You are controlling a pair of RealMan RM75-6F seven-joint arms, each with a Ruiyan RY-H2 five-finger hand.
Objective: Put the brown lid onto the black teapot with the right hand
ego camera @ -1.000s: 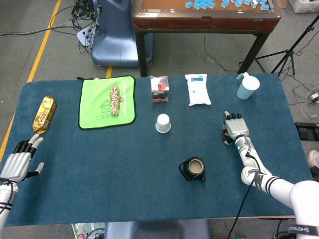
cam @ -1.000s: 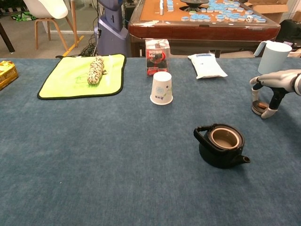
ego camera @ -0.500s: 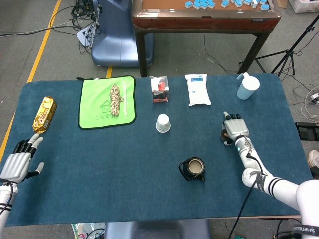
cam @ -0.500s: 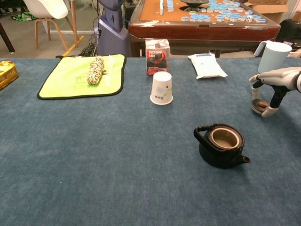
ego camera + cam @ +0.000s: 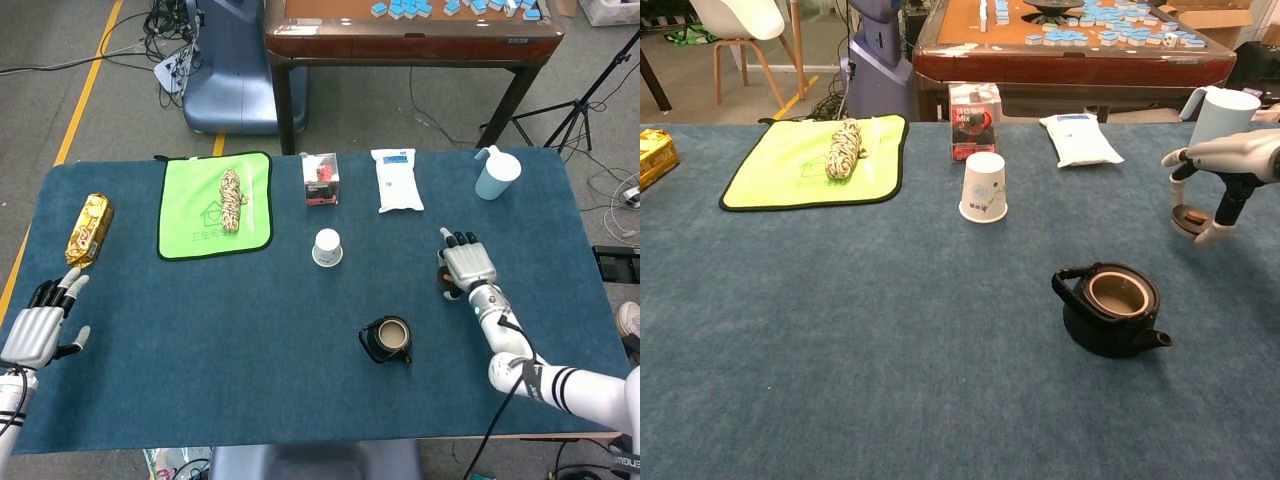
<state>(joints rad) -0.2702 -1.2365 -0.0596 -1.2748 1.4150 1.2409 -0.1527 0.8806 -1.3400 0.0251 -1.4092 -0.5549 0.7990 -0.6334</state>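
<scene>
The black teapot (image 5: pixel 386 340) (image 5: pixel 1112 309) stands open-topped near the table's front middle, spout toward the front right. My right hand (image 5: pixel 468 267) (image 5: pixel 1218 170) holds the brown lid (image 5: pixel 1189 218) from above, lifted clear of the cloth, to the right of and beyond the teapot. In the head view the lid (image 5: pixel 442 279) shows only as a dark edge under the hand. My left hand (image 5: pixel 38 328) rests open at the table's left front edge, holding nothing.
A paper cup (image 5: pixel 327 247) (image 5: pixel 983 187) stands upside down behind the teapot. A green mat (image 5: pixel 214 204) with a rope bundle, a red box (image 5: pixel 321 179), a white packet (image 5: pixel 397 179), a pale blue jug (image 5: pixel 496 173) and a gold packet (image 5: pixel 89 228) lie further back.
My right hand has risen with the lid off the table and shifted slightly toward the teapot. The left hand has stayed still.
</scene>
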